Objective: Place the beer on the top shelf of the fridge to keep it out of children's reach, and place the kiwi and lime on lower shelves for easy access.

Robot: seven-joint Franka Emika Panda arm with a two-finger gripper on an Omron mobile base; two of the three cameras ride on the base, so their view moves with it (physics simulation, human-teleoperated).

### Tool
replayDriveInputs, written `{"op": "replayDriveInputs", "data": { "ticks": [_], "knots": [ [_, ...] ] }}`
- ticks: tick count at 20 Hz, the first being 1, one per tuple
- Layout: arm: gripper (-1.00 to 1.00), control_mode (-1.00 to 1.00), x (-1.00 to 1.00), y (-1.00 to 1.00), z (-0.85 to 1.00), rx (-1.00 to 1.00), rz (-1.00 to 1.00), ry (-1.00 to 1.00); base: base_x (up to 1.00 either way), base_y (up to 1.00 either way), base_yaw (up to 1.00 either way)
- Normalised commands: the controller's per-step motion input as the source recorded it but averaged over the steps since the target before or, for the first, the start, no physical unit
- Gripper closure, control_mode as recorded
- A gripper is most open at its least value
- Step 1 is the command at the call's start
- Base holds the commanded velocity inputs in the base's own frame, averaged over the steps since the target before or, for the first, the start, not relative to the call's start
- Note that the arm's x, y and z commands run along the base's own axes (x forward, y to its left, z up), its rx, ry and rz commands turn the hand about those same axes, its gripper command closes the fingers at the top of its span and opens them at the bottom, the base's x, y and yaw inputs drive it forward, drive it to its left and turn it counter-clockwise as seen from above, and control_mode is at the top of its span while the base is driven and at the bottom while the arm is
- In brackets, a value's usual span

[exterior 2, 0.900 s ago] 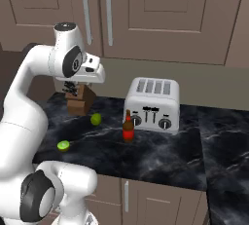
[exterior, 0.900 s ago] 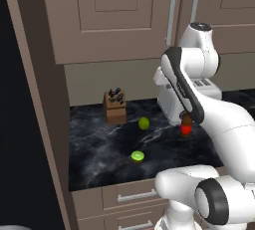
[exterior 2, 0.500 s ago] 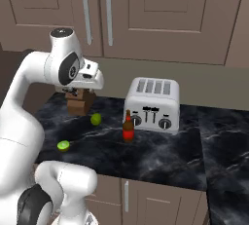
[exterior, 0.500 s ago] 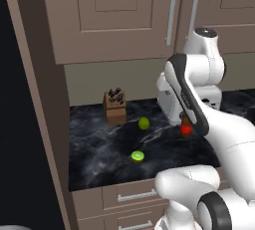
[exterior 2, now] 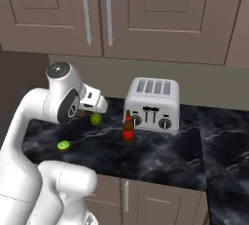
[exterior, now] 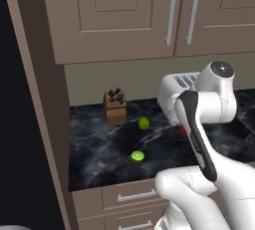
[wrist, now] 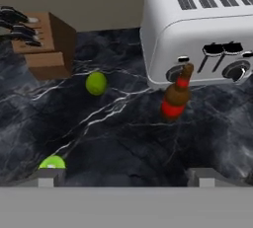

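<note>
Beer, left base view: red patch of it peeks past the white arm, by the toaster; the arm blocks it, so judging a reach from this side is risky.
Worktop, left base view: dark marble; lime and kiwi apart, knife block at the back.
Fridge, left base view: black side far left, shelves hidden, nothing stowed yet.
Beer, right base view: upright, touching or just in front of the toaster; a sideways bump could tip it.
Room, right base view: taupe cupboards above.
Tool, hand view: fingertips spread wide, empty, above the worktop.
Risk, hand view: beer sits tight to the toaster, so a finger may catch the toaster; the round lime could roll if nudged.
</note>
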Motion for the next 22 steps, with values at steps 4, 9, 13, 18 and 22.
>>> {"op": "replayDriveInputs", "data": {
  "ticks": [4,9,13,18,22],
  "knots": [
    [-1.0,-1.0,-0.04,-0.51,-0.37,0.0,-0.12,-0.05,0.0,0.0,0.0],
    [-1.0,-1.0,0.0,-0.44,-0.14,0.0,-0.08,0.02,0.0,0.0,0.0],
    [-1.0,-1.0,0.0,-0.39,-0.07,0.0,-0.06,0.05,0.0,0.0,0.0],
    [-1.0,-1.0,0.13,-0.28,0.0,0.0,-0.03,0.03,0.0,0.0,0.0],
    [-1.0,-1.0,0.26,-0.05,0.0,0.0,0.0,0.01,0.0,0.0,0.0]
  ]
}}
